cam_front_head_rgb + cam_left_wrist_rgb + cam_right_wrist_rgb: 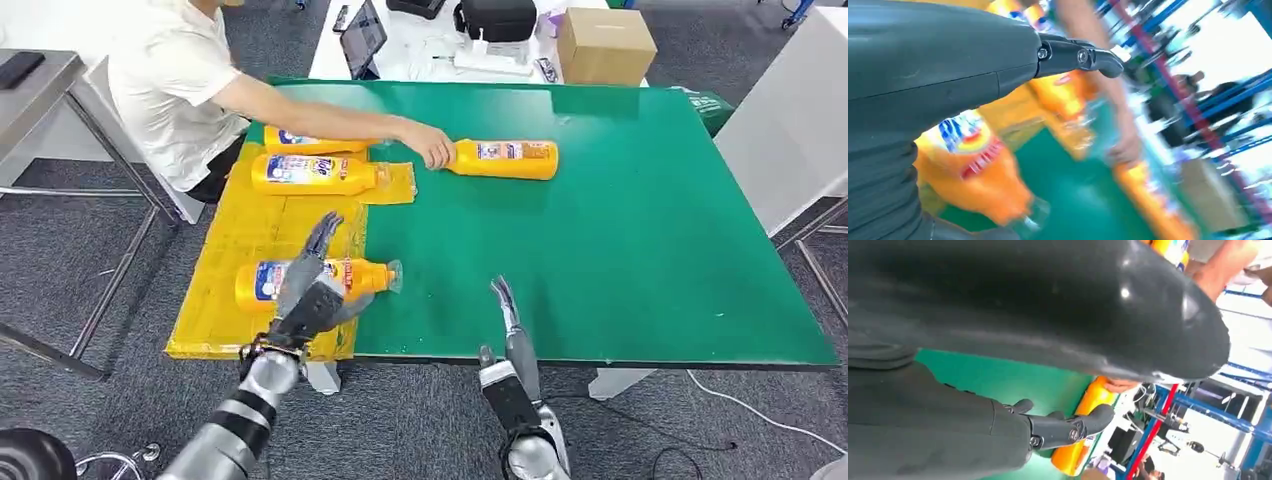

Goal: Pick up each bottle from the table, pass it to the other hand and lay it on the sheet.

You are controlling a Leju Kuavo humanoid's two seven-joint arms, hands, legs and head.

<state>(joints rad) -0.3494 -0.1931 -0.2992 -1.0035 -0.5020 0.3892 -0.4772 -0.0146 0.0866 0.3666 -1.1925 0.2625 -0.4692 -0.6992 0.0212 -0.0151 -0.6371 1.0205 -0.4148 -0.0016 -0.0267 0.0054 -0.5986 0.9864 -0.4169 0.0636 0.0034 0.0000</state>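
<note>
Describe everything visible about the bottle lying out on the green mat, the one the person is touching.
The bottle is orange-yellow, plastic by its look, with a label showing blue and red print on its side. It lies flat on the green mat, apart from the yellow sheet, neck end toward the sheet. The person's hand covers that end, so the cap is hidden. Neither robot hand touches it.

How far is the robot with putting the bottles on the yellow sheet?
Three bottles lie on the yellow sheet: two at its far end and one near, under the open left robot hand. Nothing is in hand; the right robot hand is open too. One bottle is left on the green table, with a person's hand on it.
</note>
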